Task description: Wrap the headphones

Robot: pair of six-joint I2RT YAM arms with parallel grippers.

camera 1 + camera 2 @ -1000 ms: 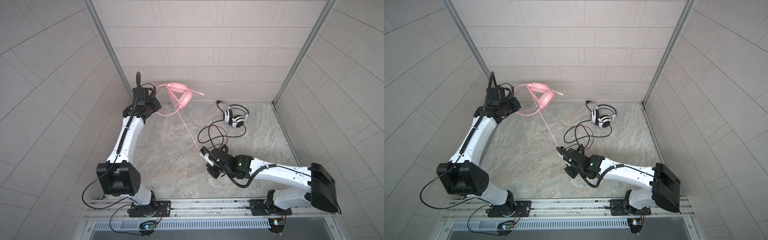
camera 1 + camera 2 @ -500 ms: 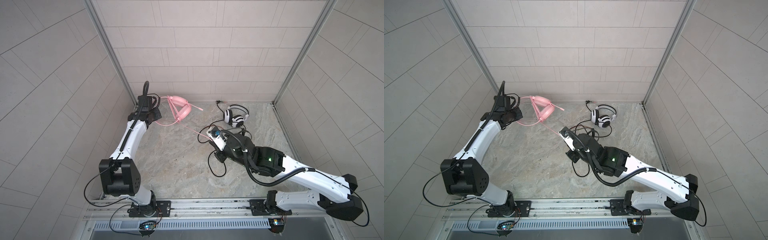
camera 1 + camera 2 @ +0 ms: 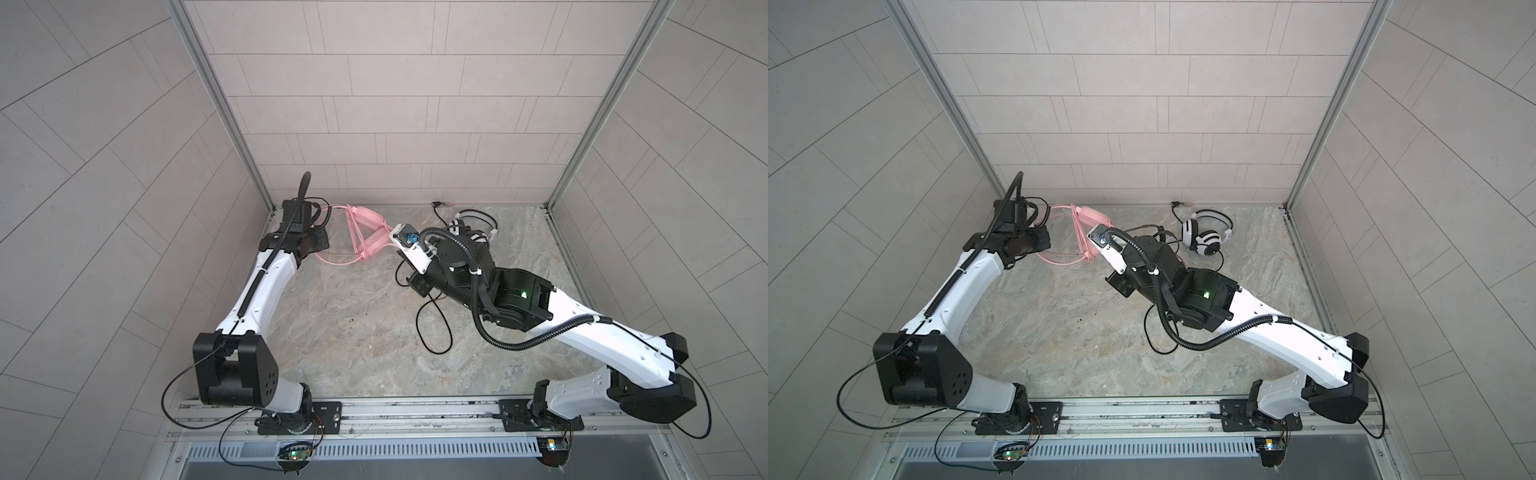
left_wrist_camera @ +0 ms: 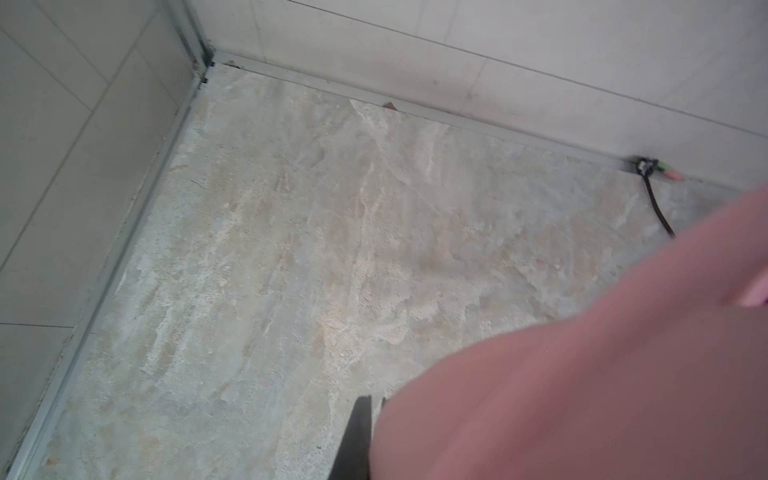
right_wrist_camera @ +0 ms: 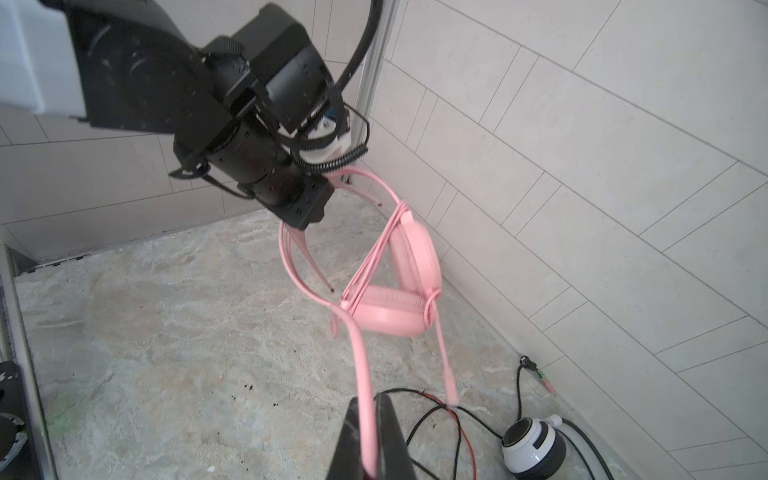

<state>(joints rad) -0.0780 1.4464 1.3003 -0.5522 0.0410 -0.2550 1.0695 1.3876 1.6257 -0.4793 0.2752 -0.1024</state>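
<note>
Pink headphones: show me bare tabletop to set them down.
Free: the middle stretch between the left arm and the black cable loop, down to the front rail. Crowded: back right, striped headphones and cable under the right arm.

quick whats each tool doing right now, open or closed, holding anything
left tool: closed, holding the pink headset by its headband
right tool: closed, pinching the pink cable

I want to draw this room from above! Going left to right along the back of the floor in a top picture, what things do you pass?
left gripper → pink headphones → white-and-black headphones
</note>
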